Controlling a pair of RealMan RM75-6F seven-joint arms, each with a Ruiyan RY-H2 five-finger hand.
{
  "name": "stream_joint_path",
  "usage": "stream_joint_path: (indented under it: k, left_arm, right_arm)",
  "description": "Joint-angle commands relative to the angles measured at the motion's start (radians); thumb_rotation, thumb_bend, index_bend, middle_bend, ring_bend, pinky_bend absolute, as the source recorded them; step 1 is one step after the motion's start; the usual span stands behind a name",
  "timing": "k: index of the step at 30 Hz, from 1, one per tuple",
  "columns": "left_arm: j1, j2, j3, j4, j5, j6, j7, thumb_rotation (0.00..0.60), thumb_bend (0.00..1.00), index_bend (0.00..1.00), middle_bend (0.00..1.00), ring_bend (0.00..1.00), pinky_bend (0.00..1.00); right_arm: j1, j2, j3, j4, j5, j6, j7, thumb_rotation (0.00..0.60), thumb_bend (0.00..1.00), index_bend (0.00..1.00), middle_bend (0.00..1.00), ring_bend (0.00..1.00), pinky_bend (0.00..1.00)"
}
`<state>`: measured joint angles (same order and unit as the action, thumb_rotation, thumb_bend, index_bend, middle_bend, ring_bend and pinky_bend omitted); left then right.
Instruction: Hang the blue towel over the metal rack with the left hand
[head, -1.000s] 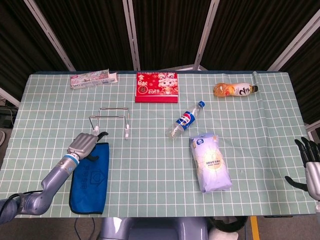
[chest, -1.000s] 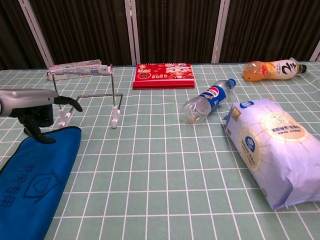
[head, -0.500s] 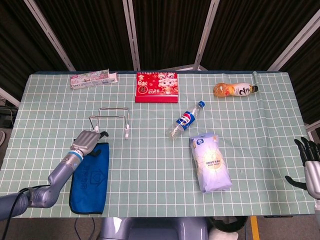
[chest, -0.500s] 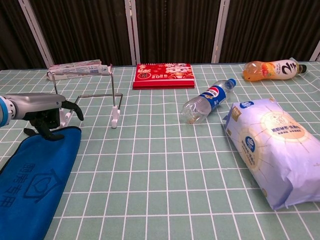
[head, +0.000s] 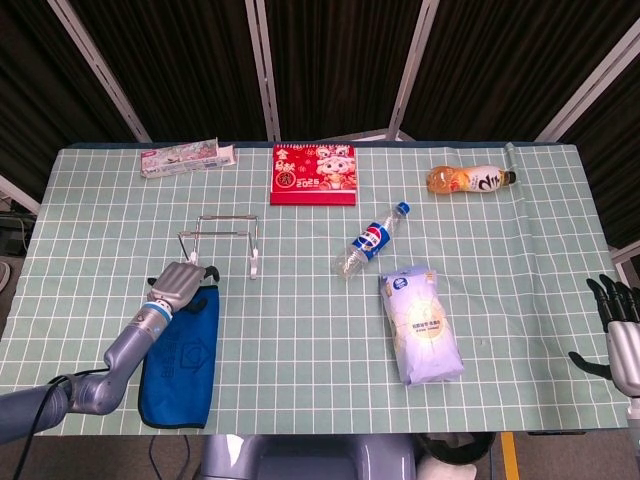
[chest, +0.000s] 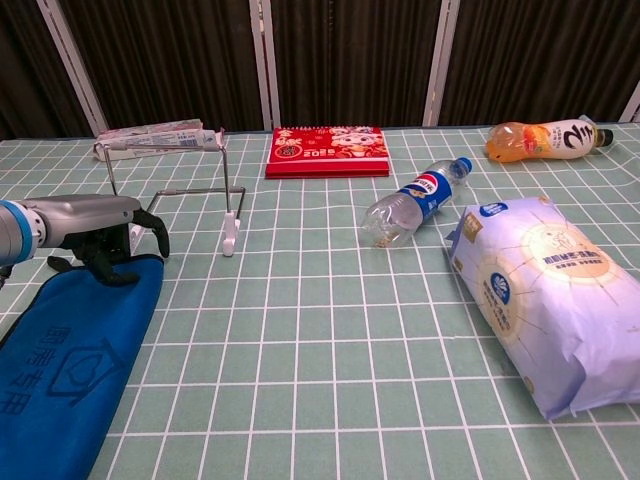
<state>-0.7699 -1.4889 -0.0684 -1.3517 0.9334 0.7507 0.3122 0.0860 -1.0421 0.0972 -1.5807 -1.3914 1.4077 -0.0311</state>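
The blue towel (head: 180, 350) lies flat near the table's front left corner, its long side running front to back, and fills the lower left of the chest view (chest: 65, 370). My left hand (head: 178, 282) is over the towel's far end, palm down. In the chest view the left hand (chest: 100, 225) has its fingers (chest: 112, 268) curled down, tips touching the towel's far edge. The towel is not lifted. The metal rack (head: 225, 216) stands empty just behind the hand, its wire frame (chest: 232, 190) on white feet. My right hand (head: 620, 335) hangs beyond the table's right edge, fingers apart, holding nothing.
A toothpaste box (head: 187, 157) and a red calendar (head: 313, 174) lie along the back. A Pepsi bottle (head: 371, 240) lies mid-table, an orange drink bottle (head: 470, 179) at the back right, and a white and blue bag (head: 421, 325) right of centre.
My left hand has sunk toward the towel's far end and its fingers have curled down onto the edge. The towel, rack and right hand have not moved.
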Motion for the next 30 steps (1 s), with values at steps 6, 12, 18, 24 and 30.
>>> stream_joint_path:
  k: [6, 12, 18, 24, 30]
  left_arm:
    - [0.01, -0.013, 0.002, 0.017, 0.03, 0.005, -0.031, 0.6, 0.44, 0.36, 0.96, 0.96, 1.0]
    - [0.01, -0.024, 0.002, 0.034, 0.036, -0.006, -0.045, 0.6, 0.44, 0.36, 0.96, 0.96, 1.0]
    - [0.008, -0.032, 0.003, 0.046, 0.033, -0.019, -0.048, 0.6, 0.44, 0.37, 0.96, 0.96, 1.0]
    - [0.01, -0.037, 0.002, 0.043, 0.031, -0.013, -0.047, 0.6, 0.45, 0.41, 0.97, 0.96, 1.0]
    - [0.018, -0.041, 0.001, 0.038, 0.034, 0.009, -0.042, 0.6, 0.45, 0.51, 0.97, 0.96, 1.0]
  right_arm:
    - [0.002, -0.001, -0.002, 0.0, -0.001, -0.003, -0.002, 0.6, 0.0, 0.0, 0.0, 0.0, 0.0]
    - [0.002, -0.002, -0.003, 0.0, 0.0, -0.003, -0.005, 0.6, 0.0, 0.0, 0.0, 0.0, 0.0]
    - [0.004, -0.003, -0.003, 0.001, 0.002, -0.006, -0.006, 0.6, 0.0, 0.0, 0.0, 0.0, 0.0]
    - [0.004, -0.003, -0.004, 0.002, 0.003, -0.008, -0.006, 0.6, 0.0, 0.0, 0.0, 0.0, 0.0]
    - [0.005, -0.003, -0.004, 0.001, 0.002, -0.009, -0.005, 0.6, 0.0, 0.0, 0.0, 0.0, 0.0]
